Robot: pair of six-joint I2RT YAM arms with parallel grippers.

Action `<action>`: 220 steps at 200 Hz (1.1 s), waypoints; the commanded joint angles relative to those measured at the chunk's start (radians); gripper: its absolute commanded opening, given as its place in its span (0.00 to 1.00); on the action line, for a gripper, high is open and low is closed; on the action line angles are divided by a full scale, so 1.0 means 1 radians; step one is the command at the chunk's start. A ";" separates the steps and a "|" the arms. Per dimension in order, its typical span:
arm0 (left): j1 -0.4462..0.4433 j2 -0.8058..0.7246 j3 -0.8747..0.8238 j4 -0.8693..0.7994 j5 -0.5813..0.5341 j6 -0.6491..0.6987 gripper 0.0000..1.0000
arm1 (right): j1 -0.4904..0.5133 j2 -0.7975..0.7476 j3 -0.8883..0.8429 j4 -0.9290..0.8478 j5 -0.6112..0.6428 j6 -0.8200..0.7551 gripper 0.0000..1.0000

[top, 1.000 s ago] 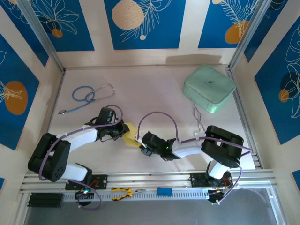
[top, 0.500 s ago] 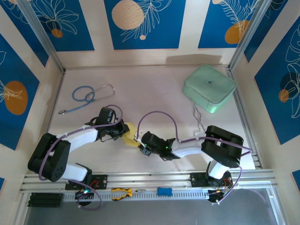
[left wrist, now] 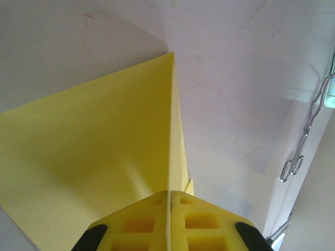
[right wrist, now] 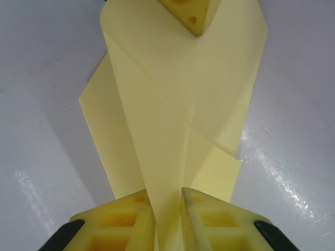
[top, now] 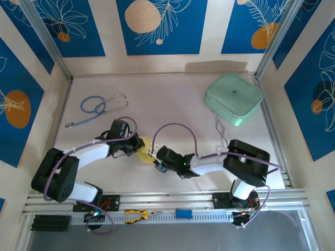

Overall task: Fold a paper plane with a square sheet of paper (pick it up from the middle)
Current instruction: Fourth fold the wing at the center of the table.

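Note:
The pale-yellow sheet of paper [top: 145, 151] is folded along diagonal creases and held just above the table by my left gripper. My left gripper [top: 138, 147] is shut on one end. In the left wrist view the paper [left wrist: 104, 141] runs from the closed gripper [left wrist: 170, 192] out to a sharp tip. My right gripper [top: 156, 160] is part open around the opposite end. In the right wrist view a raised fold of the paper [right wrist: 172, 104] stands between the fingers of the right gripper [right wrist: 168, 196]. The left gripper's yellow fingertip [right wrist: 189, 14] shows at the paper's far end.
A mint-green case [top: 233, 98] sits at the back right, with metal forceps [top: 222, 133] in front of it, also visible as forceps [left wrist: 301, 151] in the left wrist view. A blue stethoscope [top: 99, 107] lies back left. Yellow-handled pliers [top: 137, 214] rest on the front rail.
The right gripper has crept slightly left toward the left gripper and its jaws have narrowed on the paper. The left arm has held still.

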 commanded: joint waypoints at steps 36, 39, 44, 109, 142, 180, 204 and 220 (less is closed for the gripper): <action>0.001 0.006 0.004 0.004 0.016 -0.003 0.00 | 0.004 0.006 -0.007 0.015 0.023 0.013 0.21; 0.000 0.006 0.004 0.004 0.017 -0.004 0.00 | 0.006 0.005 -0.007 0.014 0.024 0.013 0.21; -0.001 0.006 0.004 0.004 0.017 -0.004 0.00 | 0.005 0.007 -0.005 0.014 0.026 0.013 0.21; 0.000 0.001 0.004 -0.001 0.012 -0.003 0.00 | -0.002 -0.004 -0.015 0.020 -0.007 0.028 0.10; 0.001 -0.003 0.009 -0.010 0.003 -0.004 0.19 | -0.003 0.004 -0.010 0.014 -0.026 0.054 0.08; 0.007 -0.046 0.031 -0.069 -0.033 0.015 0.49 | -0.018 0.024 -0.004 0.006 -0.061 0.110 0.07; 0.013 -0.071 0.049 -0.121 -0.053 0.038 0.56 | -0.023 0.033 0.001 0.001 -0.079 0.122 0.07; 0.016 -0.082 0.053 -0.144 -0.064 0.045 0.60 | -0.021 0.045 0.016 -0.018 -0.088 0.121 0.07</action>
